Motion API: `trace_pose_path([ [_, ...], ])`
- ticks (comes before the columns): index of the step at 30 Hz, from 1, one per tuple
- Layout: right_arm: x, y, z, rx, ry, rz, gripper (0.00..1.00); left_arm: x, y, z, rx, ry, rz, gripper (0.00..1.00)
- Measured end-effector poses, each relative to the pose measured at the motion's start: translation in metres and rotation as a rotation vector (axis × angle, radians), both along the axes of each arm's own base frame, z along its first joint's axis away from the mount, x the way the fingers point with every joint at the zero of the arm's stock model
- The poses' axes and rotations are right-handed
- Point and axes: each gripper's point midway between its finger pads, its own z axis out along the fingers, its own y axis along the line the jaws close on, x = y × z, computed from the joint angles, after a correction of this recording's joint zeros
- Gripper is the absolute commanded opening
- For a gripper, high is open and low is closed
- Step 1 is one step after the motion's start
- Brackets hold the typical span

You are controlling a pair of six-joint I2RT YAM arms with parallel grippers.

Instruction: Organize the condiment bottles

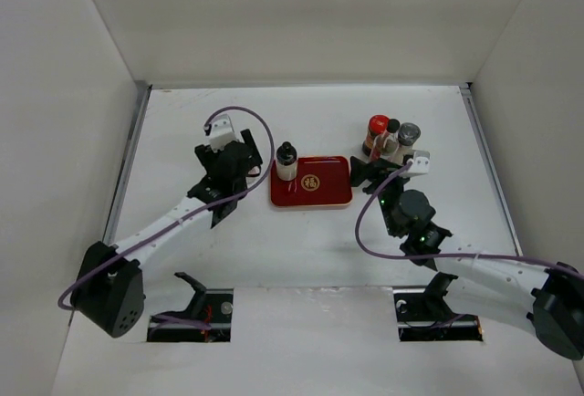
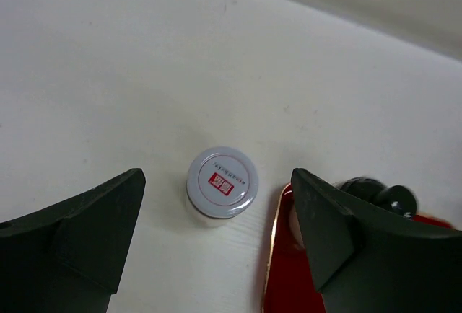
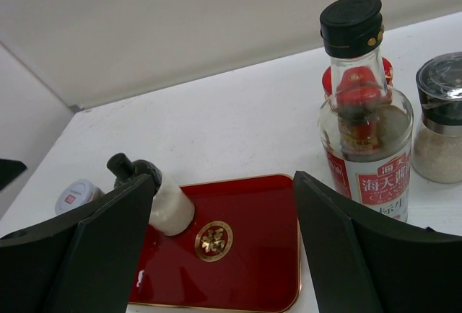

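A pale-lidded jar (image 2: 222, 182) stands on the table just left of the red tray (image 2: 289, 284). My left gripper (image 2: 216, 179) hovers over it, open, both fingers apart from the jar. A black-capped white bottle (image 1: 286, 161) stands in the tray's far left corner (image 3: 170, 208). At the right, a tall slim bottle (image 3: 364, 133), a red-lidded jar (image 1: 377, 130) behind it and a grey-topped shaker (image 3: 440, 122) cluster on the table. My right gripper (image 3: 224, 179) is open above the tray's right edge (image 1: 368, 177), holding nothing. The left gripper (image 1: 255, 170) hides the pale-lidded jar in the top view.
The red tray (image 1: 315, 186) lies mid-table with a gold emblem (image 3: 214, 241) at its centre. White walls enclose the table on three sides. Bare white tabletop lies in front of the tray and at the far left.
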Motion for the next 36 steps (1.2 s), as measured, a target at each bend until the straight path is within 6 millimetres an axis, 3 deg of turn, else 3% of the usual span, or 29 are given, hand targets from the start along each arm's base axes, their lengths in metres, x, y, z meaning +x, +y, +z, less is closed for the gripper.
trace_pose_path([
  [10,0.003,0.003,-0.013,-0.030,0.028,0.000,0.86,0.017,0.004,-0.084,0.057,0.224,-0.021,0.84],
  [14,0.004,0.004,-0.015,-0.034,0.032,0.000,0.86,0.034,0.000,-0.086,0.025,0.207,-0.011,0.72],
  [17,0.004,0.004,-0.014,-0.033,0.032,0.000,0.86,0.044,-0.005,-0.087,0.008,0.188,-0.013,0.55],
  [21,0.003,0.004,-0.014,-0.032,0.030,0.000,0.86,0.048,-0.006,-0.083,0.002,0.165,-0.009,0.38],
  [23,0.003,0.003,-0.013,-0.031,0.029,0.000,0.86,0.048,-0.006,-0.084,-0.002,0.165,-0.006,0.36],
  [29,0.002,0.002,-0.008,-0.018,0.017,0.000,0.86,0.044,0.002,-0.085,0.007,0.161,0.010,0.71],
  [36,0.002,0.002,-0.009,-0.022,0.020,0.000,0.86,0.041,-0.005,-0.085,0.008,0.159,-0.006,0.79],
])
